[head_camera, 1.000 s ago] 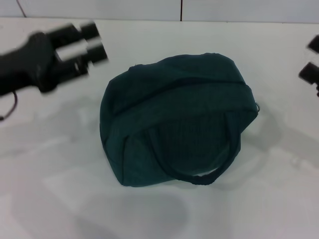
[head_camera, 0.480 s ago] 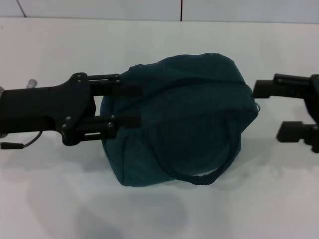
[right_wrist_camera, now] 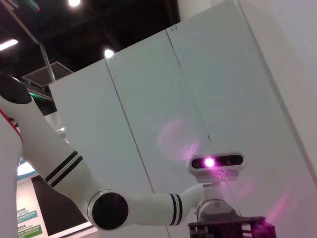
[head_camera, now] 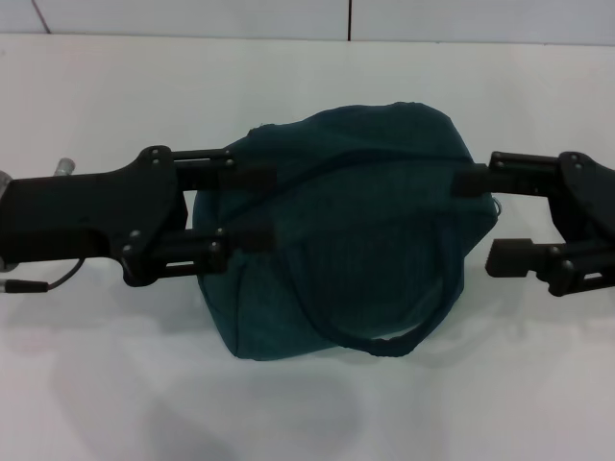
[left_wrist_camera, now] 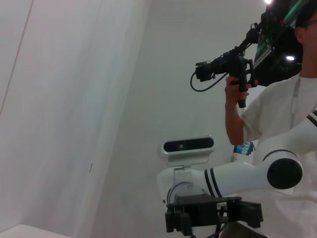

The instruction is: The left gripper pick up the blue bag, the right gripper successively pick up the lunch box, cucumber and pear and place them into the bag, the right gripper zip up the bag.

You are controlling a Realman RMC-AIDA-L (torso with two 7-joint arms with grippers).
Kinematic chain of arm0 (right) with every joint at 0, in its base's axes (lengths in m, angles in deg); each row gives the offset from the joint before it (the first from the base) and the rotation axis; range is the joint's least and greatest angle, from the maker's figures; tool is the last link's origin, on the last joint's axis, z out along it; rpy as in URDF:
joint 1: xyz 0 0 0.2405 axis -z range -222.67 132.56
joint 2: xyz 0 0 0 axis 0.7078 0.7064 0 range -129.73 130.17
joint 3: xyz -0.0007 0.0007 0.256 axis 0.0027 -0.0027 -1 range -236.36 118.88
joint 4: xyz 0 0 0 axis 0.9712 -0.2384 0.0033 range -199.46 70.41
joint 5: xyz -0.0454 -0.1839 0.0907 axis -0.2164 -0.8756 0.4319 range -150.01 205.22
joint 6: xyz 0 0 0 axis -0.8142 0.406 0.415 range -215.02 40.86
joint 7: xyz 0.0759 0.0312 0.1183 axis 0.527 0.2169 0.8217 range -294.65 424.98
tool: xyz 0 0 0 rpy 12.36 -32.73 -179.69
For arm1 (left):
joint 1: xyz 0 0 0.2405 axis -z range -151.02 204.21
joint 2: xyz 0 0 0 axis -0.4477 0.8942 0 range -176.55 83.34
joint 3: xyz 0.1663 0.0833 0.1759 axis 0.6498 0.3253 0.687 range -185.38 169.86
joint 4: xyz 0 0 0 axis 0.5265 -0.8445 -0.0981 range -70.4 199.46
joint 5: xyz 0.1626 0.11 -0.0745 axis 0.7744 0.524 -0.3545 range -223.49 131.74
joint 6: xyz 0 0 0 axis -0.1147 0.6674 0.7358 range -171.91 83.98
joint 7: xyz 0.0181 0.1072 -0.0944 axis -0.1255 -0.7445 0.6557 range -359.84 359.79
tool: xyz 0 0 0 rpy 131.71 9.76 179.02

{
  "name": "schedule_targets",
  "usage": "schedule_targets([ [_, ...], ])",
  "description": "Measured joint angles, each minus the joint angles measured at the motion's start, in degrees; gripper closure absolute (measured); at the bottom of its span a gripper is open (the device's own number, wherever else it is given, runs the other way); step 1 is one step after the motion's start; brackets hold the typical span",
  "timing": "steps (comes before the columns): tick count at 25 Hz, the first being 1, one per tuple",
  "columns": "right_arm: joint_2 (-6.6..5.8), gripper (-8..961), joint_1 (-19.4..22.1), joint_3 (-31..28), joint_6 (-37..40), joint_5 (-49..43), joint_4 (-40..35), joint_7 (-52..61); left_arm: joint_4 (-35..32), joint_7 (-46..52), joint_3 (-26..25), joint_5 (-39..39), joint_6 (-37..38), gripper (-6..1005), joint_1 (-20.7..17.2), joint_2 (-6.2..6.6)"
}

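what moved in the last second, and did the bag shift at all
Both arms swung in from the table's sides to flank the blue bag: the left tool open at its left end, the right tool open at its right end. Neither has closed on it. The bag stayed put.

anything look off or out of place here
Somewhat: the blue bag lies slumped on its side on the white table, handle drooping forward. No lunch box, cucumber or pear shows. The left gripper and right gripper flank it, both open.

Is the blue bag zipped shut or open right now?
Shut: the blue bag shows an unbroken top with no opening or contents, handle draped over its front.
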State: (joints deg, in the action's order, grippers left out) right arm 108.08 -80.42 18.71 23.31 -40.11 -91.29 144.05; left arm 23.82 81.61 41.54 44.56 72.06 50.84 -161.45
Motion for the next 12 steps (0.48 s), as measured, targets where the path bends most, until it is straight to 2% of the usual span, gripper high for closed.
schedule_targets([
  [5, 1.00, 137, -0.58, 0.25, -0.74, -0.39, -0.69, 0.12, 0.01, -0.02, -0.06, 0.00, -0.12, 412, -0.31, -0.02],
  [12, 3.42, 137, -2.13, 0.07, -4.37, -5.33, -1.94, 0.12, 0.01, -0.03, -0.34, 0.01, -0.15, 412, -1.04, 0.29],
])
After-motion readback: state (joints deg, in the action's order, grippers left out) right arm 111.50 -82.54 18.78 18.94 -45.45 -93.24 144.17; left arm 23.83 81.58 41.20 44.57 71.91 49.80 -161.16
